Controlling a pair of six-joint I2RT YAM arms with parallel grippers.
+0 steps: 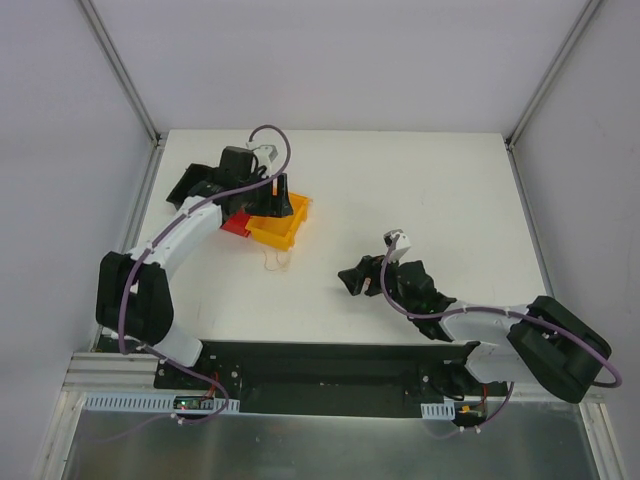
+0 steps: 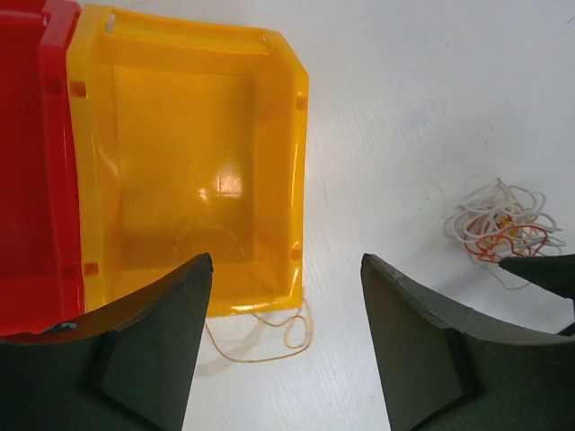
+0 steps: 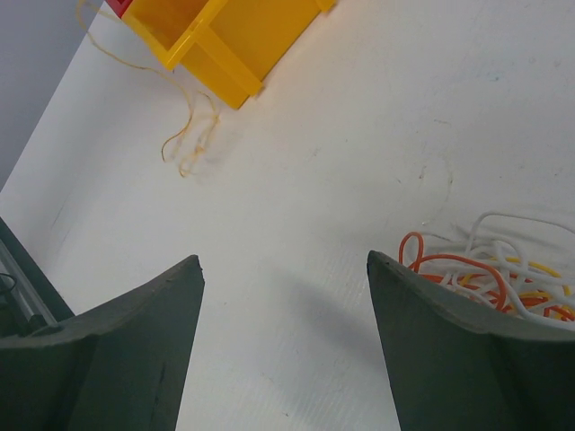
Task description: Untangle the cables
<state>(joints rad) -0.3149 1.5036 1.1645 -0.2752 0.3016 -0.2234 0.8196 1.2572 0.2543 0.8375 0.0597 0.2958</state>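
**Both tools open, tangle lying by the right tool**

The cables (image 2: pixel 501 224) are a small knot of whitish and orange strands on the white table (image 1: pixel 420 190). In the top view they lie at about 5 o'clock from the table's middle. They are well apart from the yellow bin (image 1: pixel 278 222), which is at about 10 o'clock.

The right tool (image 3: pixel 283 262) has its fingers spread wide, with only bare table between them. In its wrist view the knot sits at 3 o'clock, just outside one finger (image 3: pixel 449 350) and partly hidden behind it. In the left wrist view a dark tip of that tool reaches the knot's lower edge, but I cannot tell whether they touch.

The left tool (image 2: pixel 286 265) is also spread wide and grips nothing. It hangs over the near wall of the yellow bin, one finger on each side of the bin's corner.

The red bin (image 2: pixel 31 171) stands against the yellow one, at 9 o'clock of it in the left wrist view.

A separate tan strand (image 2: pixel 269 337) curls in loose loops on the table at 6 o'clock of the yellow bin, right by its wall. A faint line inside the bin suggests the strand carries on over the wall, though it is too thin to be sure.
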